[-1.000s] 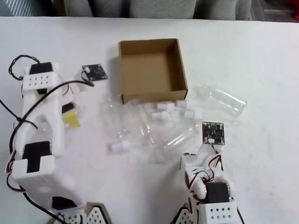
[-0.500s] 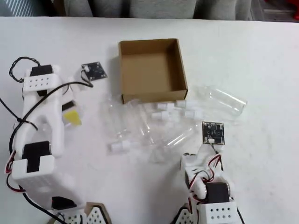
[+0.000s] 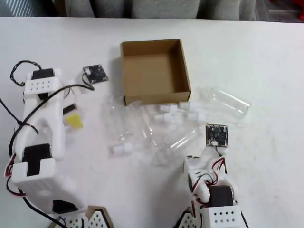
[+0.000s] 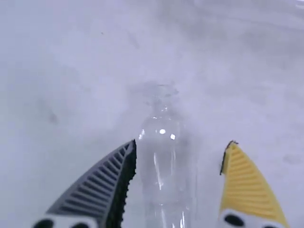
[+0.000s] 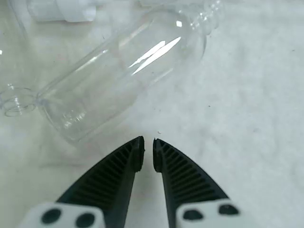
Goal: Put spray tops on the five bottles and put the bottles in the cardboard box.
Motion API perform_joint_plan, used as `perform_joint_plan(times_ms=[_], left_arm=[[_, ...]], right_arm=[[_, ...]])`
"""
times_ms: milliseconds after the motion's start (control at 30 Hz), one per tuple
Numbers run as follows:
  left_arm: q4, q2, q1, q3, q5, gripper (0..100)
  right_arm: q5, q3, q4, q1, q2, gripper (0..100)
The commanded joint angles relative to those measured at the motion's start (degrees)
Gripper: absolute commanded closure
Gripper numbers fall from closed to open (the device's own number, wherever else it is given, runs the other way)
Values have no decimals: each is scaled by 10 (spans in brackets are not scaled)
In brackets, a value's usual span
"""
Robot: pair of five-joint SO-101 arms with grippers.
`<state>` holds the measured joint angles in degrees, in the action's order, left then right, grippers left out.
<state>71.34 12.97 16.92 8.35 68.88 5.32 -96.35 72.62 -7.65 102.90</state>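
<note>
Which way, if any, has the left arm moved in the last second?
Yes, slightly. In the high view the left arm has shifted toward the near edge of the table, while the cardboard box stayed put.

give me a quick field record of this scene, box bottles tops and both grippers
box: open, upright, empty
bottles: clear, lying on the table beside the box, none inside
spray tops: white, loose among the bottles
left gripper: open, one finger on each side of a lying bottle
right gripper: shut, empty, just short of another lying bottle
</note>
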Motion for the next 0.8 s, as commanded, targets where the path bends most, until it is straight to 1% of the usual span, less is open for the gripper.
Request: perform_joint_plan(times_ms=[0,133,233,600,700,767], left_arm=[[-11,-33,1,11,4,705],[-52,-33,7,38,1,706],[-66,-33,9,56,0,706],[-69,-30,7,62,3,706],[-70,0,7,55,4,706],[-88,32,7,45,1,706]], right_arm=[[2,-5,2,3,3,982],[2,-5,2,3,3,982],[1,-5,2,3,3,982],[2,-5,2,3,3,982],[2,-5,2,3,3,982],[2,-5,2,3,3,982]])
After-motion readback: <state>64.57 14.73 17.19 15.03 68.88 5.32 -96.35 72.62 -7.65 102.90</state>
